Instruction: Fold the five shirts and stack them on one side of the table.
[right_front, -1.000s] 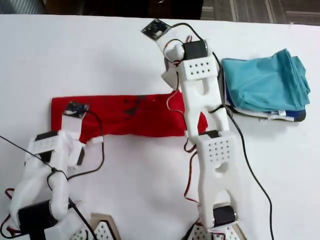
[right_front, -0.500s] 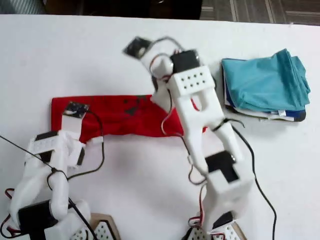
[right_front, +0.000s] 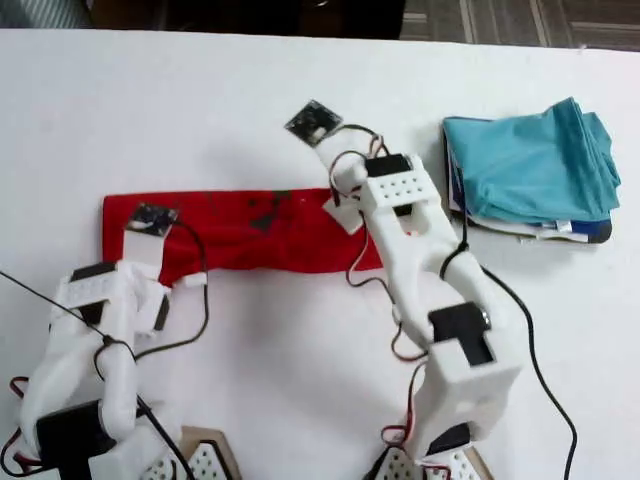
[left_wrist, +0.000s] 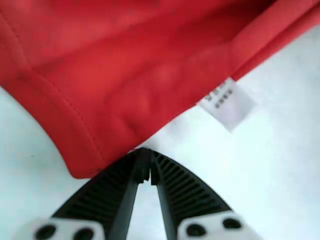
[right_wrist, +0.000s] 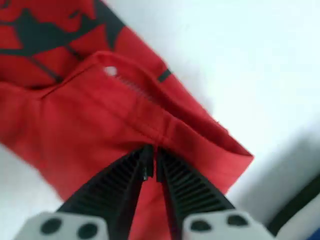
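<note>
A red shirt (right_front: 240, 230) lies folded into a long strip across the middle of the white table (right_front: 200, 110). My left gripper (right_front: 172, 283) sits at its left end on the near edge. In the left wrist view that gripper (left_wrist: 145, 165) is shut, its tips pinching the edge of the red fabric (left_wrist: 125, 75) beside a white tag (left_wrist: 227, 100). My right gripper (right_front: 340, 212) is down on the strip's right part. Seen from its own wrist, it (right_wrist: 151, 160) is shut on a fold of red cloth (right_wrist: 90, 125) near the dark print.
A stack of folded shirts (right_front: 530, 170), teal on top, lies at the table's right side close to the right arm's elbow. Loose cables trail from both arms. Bare tabletop extends on the far left and along the front between the arm bases.
The right arm swung left from beyond the shirt's far edge, then came back and down onto the strip's right part. The left arm kept still.
</note>
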